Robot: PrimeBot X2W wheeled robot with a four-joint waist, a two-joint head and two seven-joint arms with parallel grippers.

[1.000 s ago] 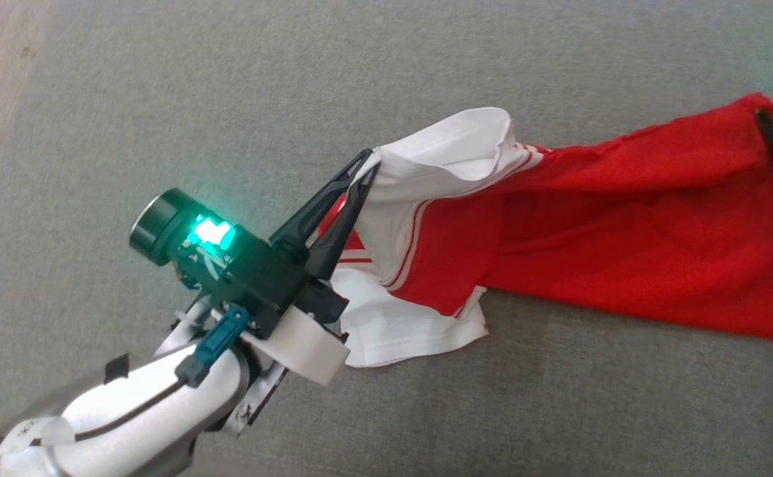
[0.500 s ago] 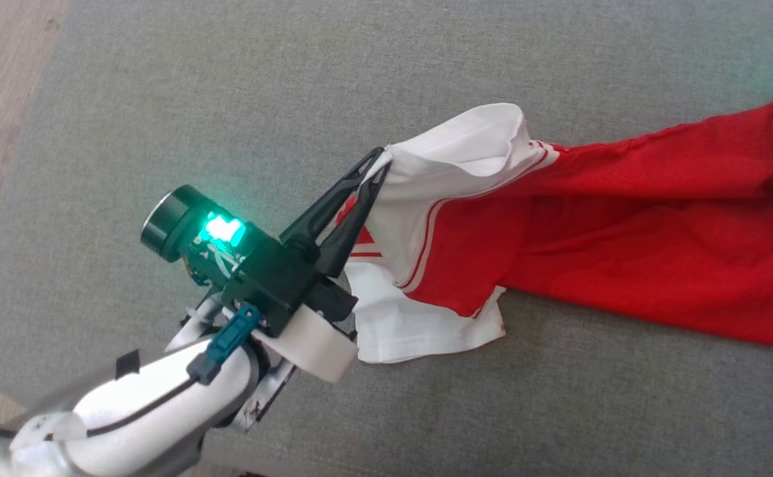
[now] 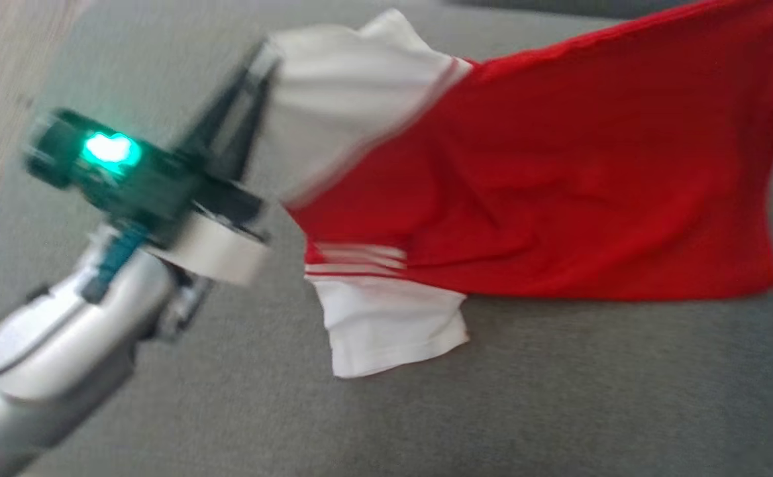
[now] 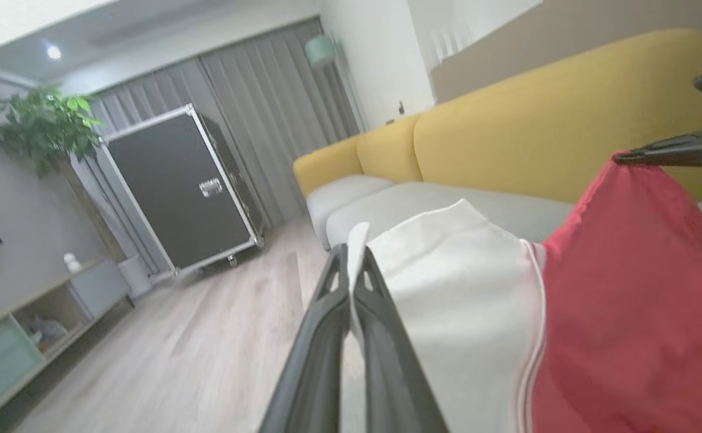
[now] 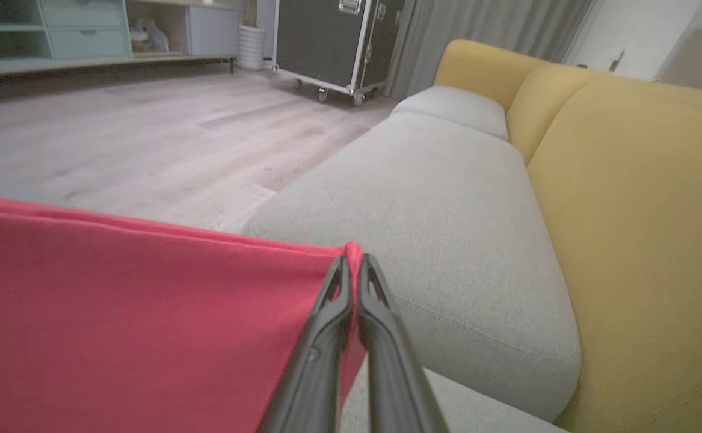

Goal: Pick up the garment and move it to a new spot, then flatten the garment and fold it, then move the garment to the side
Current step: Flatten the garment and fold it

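I have one garment, a red shirt with two white sleeves, held stretched between my two sets of fingers above the grey sofa seat. My left fingers are pinched narrow on the edge of the upper sleeve. My right fingers are clamped just as narrow on a corner of the red cloth at the far end. The second sleeve hangs from the shirt's lower edge, and where its white meets the red I count three thin stripes, as near as the blur allows. The head view is smeared, so I cannot tell whether the cloth carries any print. Past my left fingers stand one black case with silver edging, whose small metal plate is too small to read, and one potted plant. The yellow sofa back rises behind the seat.
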